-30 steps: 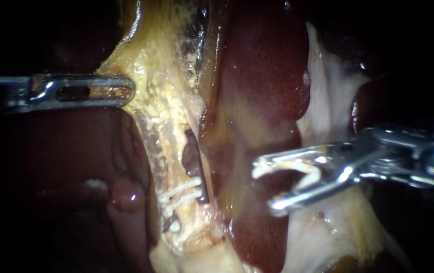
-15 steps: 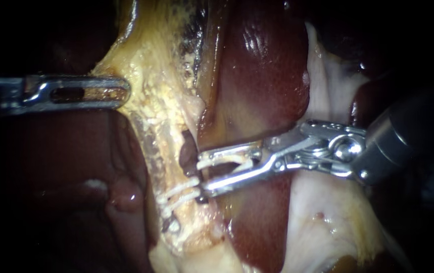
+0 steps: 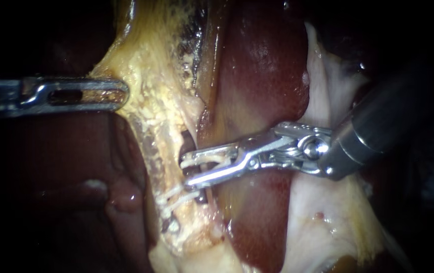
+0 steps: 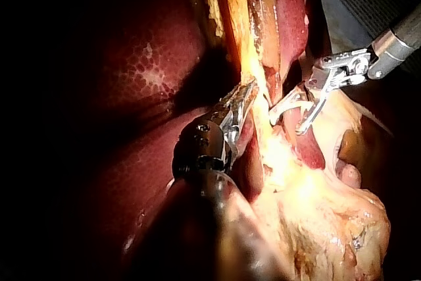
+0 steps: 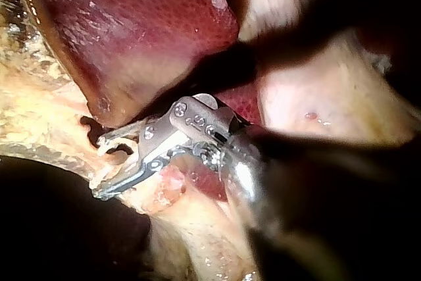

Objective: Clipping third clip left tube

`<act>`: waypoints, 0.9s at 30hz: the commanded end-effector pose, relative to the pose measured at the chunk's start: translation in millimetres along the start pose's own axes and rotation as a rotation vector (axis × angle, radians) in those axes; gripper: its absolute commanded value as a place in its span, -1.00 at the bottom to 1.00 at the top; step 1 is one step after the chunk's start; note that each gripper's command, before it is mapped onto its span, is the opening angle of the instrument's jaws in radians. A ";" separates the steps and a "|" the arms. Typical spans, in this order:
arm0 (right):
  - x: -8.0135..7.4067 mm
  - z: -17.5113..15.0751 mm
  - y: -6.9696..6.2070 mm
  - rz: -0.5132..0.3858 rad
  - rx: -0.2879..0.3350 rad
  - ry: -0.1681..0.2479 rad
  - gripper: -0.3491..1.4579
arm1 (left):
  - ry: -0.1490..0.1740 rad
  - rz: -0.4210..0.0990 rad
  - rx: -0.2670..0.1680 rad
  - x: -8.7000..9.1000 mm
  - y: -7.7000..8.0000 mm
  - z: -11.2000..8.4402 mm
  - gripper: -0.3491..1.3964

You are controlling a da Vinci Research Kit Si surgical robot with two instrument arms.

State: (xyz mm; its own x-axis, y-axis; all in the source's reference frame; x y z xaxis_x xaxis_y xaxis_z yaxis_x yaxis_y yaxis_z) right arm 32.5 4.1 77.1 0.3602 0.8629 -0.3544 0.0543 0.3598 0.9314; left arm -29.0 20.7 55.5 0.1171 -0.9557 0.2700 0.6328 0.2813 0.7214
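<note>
At left tube (image 3: 165, 147), right instrument (image 3: 184, 170), its clip (image 3: 204, 160) lying crosswise, pointing leftward

I can read nothing here: no legible words, labels, brands, numbers or signs on my left instrument (image 3: 121, 94), my right instrument (image 3: 187, 170), or the tissue (image 3: 163, 96).

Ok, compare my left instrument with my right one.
The left instrument has its jaws together, clamped on yellow tissue; the right instrument has its jaws apart, carrying a white clip. In the endoscope view the left lies level; the right slants in from upper right. Both are metal, two-jawed.
</note>
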 end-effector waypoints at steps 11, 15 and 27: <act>0.3 1.8 1.0 -0.005 0.002 0.009 -0.06 | 0.000 -0.001 -0.001 0.0 -0.1 0.0 -1.00; 0.3 2.2 1.1 -0.007 0.032 0.021 -0.06 | -0.001 -0.001 -0.001 0.0 -0.1 0.0 -1.00; 0.4 1.5 -1.9 -0.008 0.241 0.054 -0.09 | 0.001 -0.001 0.000 -0.1 0.0 -0.1 -1.00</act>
State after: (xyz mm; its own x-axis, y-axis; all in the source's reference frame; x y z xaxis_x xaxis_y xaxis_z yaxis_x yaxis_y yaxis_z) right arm 34.1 3.2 75.2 0.3080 0.8808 -0.3595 0.2898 0.2731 0.9173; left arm -28.9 20.8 55.3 0.1167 -0.9559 0.2695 0.6335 0.2806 0.7211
